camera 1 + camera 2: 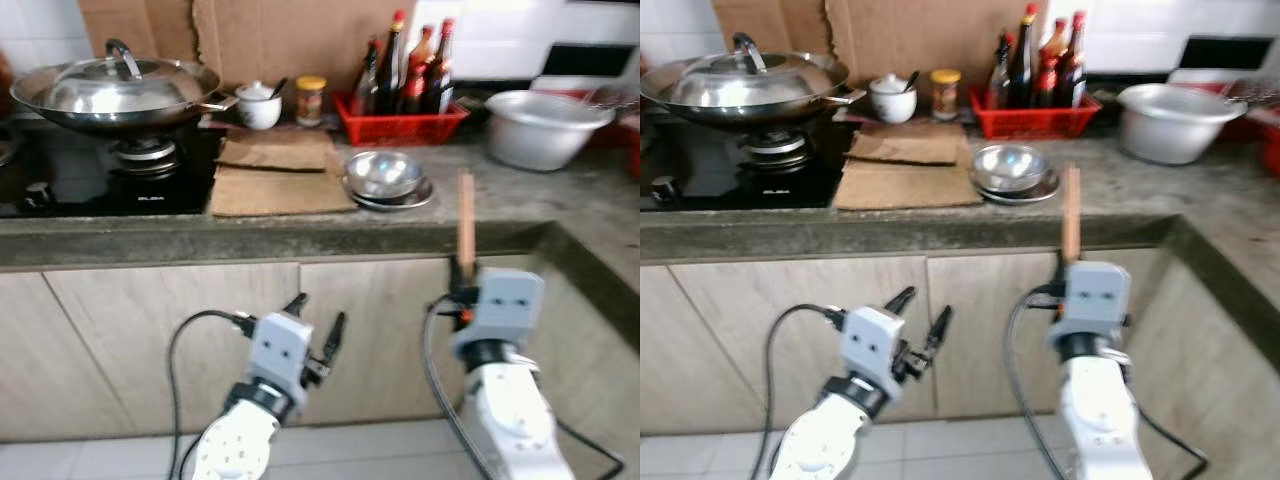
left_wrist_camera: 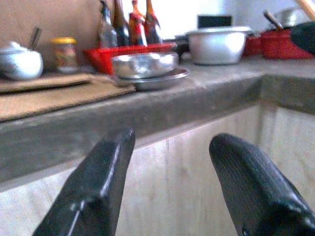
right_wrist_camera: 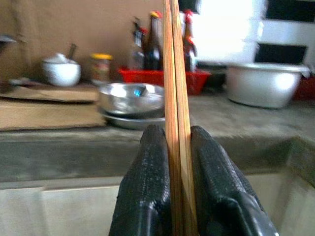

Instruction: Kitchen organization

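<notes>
The right gripper (image 3: pixel 172 142) has its jaws pressed together on a pair of long wooden chopsticks (image 1: pixel 466 225), held upright so the sticks rise past the front edge of the grey stone surface (image 1: pixel 520 200). Gripped near their lower end, they stand clear of the beige cabinet doors (image 1: pixel 380 330) below that edge, which I judge keeps them free to be carried up and over it.

Measured from the stack of shiny steel bowls (image 1: pixel 385 178) on the surface, the chopsticks stand just to the right and nearer the robot, not yet over the stone. Behind the bowls sits a red plastic basket of dark sauce bottles (image 1: pixel 400 125); far to their left a lidded steel wok (image 1: pixel 115 92) rests on the black hob, with flat brown cardboard sheets (image 1: pixel 280 185) between.

The left gripper (image 2: pixel 172 191) hangs lower, before the cabinet doors, its jaws spread wide and holding nothing, probably waiting.
</notes>
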Controlling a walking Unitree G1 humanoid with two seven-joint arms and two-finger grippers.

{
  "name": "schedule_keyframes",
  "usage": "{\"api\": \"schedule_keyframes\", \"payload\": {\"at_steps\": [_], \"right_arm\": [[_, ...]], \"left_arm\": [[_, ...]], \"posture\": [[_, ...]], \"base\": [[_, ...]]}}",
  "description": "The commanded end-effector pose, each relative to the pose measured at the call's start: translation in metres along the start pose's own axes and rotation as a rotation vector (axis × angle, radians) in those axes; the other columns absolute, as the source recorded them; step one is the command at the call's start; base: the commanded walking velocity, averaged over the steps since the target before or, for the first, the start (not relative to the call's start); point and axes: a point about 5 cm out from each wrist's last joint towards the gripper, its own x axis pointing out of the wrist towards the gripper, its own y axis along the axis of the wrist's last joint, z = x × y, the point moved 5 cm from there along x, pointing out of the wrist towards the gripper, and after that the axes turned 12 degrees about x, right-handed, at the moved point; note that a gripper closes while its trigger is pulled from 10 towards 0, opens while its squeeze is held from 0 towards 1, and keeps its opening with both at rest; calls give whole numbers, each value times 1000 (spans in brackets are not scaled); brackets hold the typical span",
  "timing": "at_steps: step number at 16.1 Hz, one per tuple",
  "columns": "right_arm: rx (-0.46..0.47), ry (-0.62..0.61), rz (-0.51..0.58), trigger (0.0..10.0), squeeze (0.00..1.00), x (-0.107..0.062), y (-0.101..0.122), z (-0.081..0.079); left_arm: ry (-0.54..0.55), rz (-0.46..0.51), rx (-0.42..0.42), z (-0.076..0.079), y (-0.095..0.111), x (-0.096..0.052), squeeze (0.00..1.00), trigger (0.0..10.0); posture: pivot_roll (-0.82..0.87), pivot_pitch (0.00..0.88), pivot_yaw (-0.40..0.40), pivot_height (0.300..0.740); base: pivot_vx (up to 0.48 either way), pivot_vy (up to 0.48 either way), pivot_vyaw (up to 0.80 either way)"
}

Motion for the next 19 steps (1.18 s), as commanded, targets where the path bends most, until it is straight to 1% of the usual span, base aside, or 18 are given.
{"api": "schedule_keyframes", "payload": {"at_steps": [1, 4, 6, 10, 15, 19], "right_arm": [[-8, -9, 17, 10000, 0, 1, 4, 4], [-7, -3, 17, 10000, 0, 1, 5, 3], [-11, 13, 13, 10000, 0, 0, 3, 0], [-3, 39, 5, 10000, 0, -2, 2, -4], [2, 46, -3, 10000, 0, -2, 1, -6], [-1, 53, -1, 10000, 0, -1, 1, -7]], "left_arm": [[-1, -6, 2, 2, 0, 0, 0, 10000], [2, -9, 3, 2, -1, 0, 0, 10000], [14, -11, 4, -1, -1, 0, 0, 10000], [11, -12, 2, -1, -1, 0, 0, 10000], [11, -12, 4, -1, -1, 1, 0, 10000], [15, -14, 2, -1, -1, 1, 0, 10000]], "posture": [[69, 0, -43, 740], [68, 0, -44, 740], [69, 0, -42, 740], [67, 0, -40, 740], [69, 0, -38, 740], [68, 0, -36, 740]], "base": [[-285, 0, 0], [-292, 0, 0], [-287, 0, 0], [-289, 0, 0], [-288, 0, -800], [0, 0, -800]]}}
